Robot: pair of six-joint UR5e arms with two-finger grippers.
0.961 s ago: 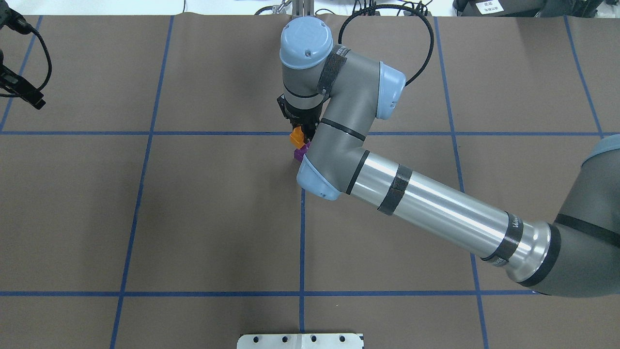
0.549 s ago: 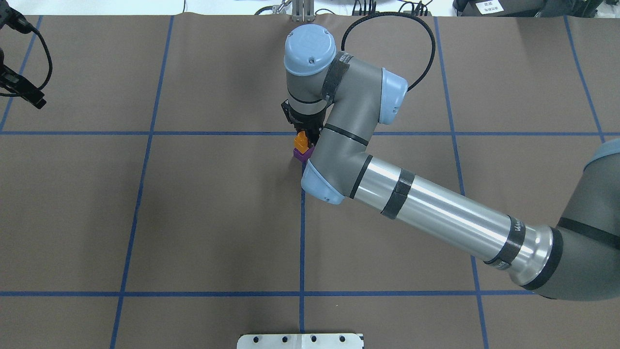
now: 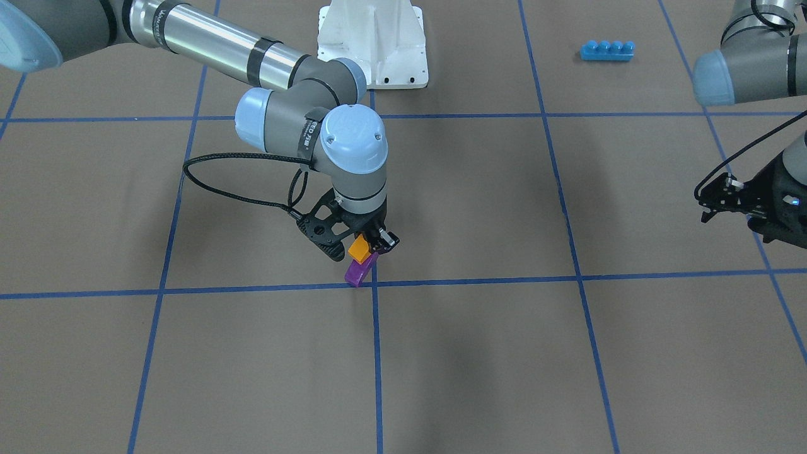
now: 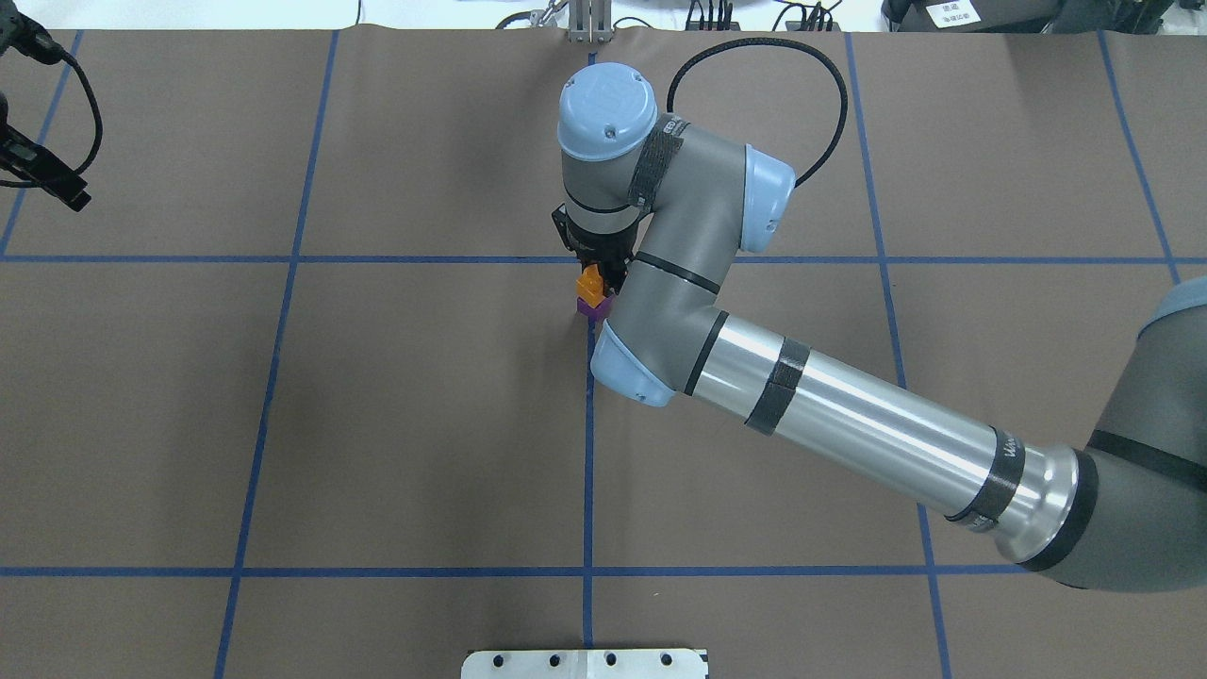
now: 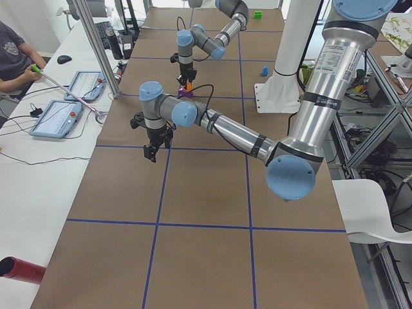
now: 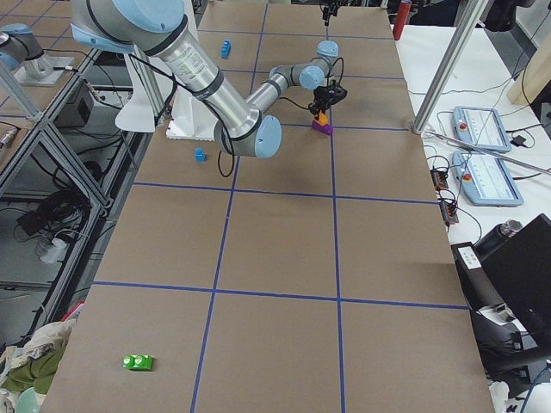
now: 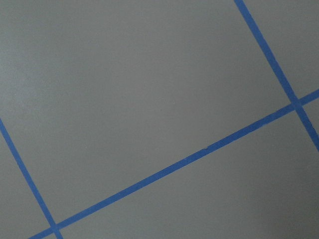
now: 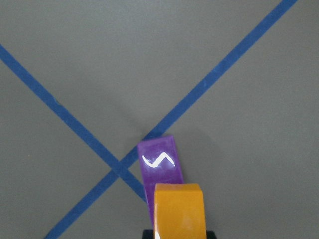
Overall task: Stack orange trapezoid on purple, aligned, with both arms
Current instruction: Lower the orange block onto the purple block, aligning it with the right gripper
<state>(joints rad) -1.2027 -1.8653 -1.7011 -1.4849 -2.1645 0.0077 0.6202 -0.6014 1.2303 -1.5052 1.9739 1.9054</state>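
Observation:
My right gripper (image 3: 364, 244) is shut on the orange trapezoid (image 3: 359, 249), holding it from above near the table's middle. The orange trapezoid (image 4: 590, 281) rests on or just over one end of the purple (image 4: 592, 306), which is held up off the table with it, near a crossing of blue tape lines. In the right wrist view the orange trapezoid (image 8: 179, 211) covers the near end of the purple (image 8: 159, 167) and runs roughly the same way. My left gripper (image 3: 705, 205) hovers far off to the side, open and holding nothing.
A long blue four-stud brick (image 3: 606, 50) lies near the white base pedestal (image 3: 373, 44). A small blue brick (image 6: 200, 155) and a green brick (image 6: 138, 362) lie far off. A seated person (image 5: 13, 55) and tablets (image 5: 56, 119) are at the side bench.
My right gripper has carried the orange trapezoid a little right and toward the robot, and slightly down; it still sits over the purple. The left arm has not moved.

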